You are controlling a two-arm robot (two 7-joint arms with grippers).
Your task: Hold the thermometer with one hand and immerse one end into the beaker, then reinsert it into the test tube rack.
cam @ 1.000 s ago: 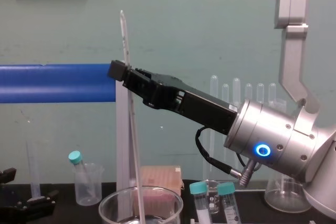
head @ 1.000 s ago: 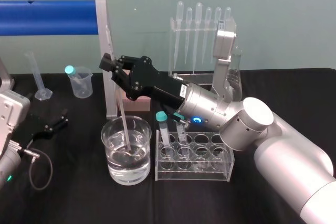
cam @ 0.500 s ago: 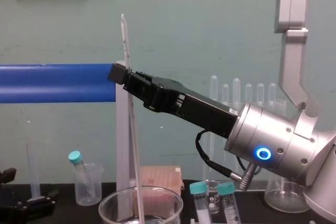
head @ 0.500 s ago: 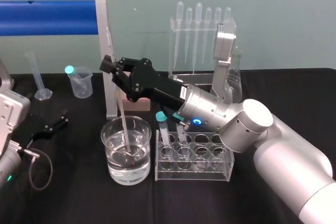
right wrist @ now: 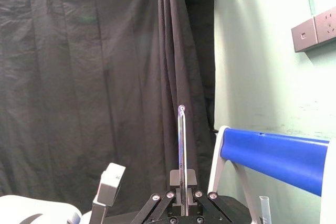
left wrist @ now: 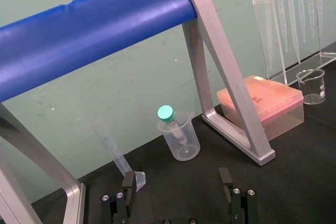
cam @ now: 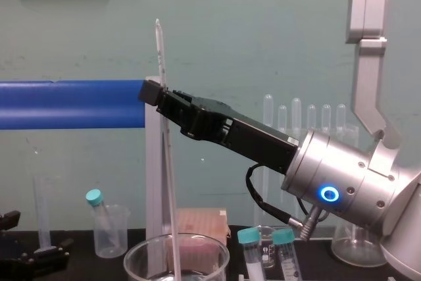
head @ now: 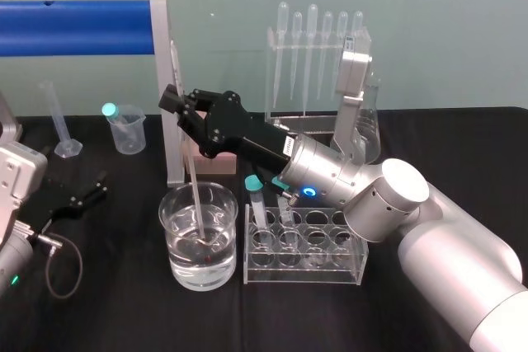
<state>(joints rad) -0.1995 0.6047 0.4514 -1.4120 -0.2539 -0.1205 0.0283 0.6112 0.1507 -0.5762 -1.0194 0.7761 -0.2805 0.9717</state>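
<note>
A: While the right hand (head: 175,105) is hanging above the beaker (head: 169,228), what are its jaws doing?

B: They are pinching the thermometer (head: 192,179) on its upper part, closed tight on the glass; the rod is standing almost upright, leaning only a little; in the chest view its top is poking well above the jaws.

A: And where is its lower end sitting?

B: It is dipping into the water inside the beaker, reaching down near the glass floor; the beaker is standing on the black bench (head: 124,311), just beside the test tube rack (head: 305,249), on the rack's left.

A: Is anything standing in the rack?

B: Two teal-capped tubes (head: 257,204) are leaning in it, at the end nearest the beaker.

A: What is the left hand (left wrist: 177,182) doing?

B: It is lying low at the bench's left side, well apart from the beaker; its jaws are standing wide apart, pointing toward a small plastic cup (left wrist: 181,142) that is holding another teal-capped tube.
</note>
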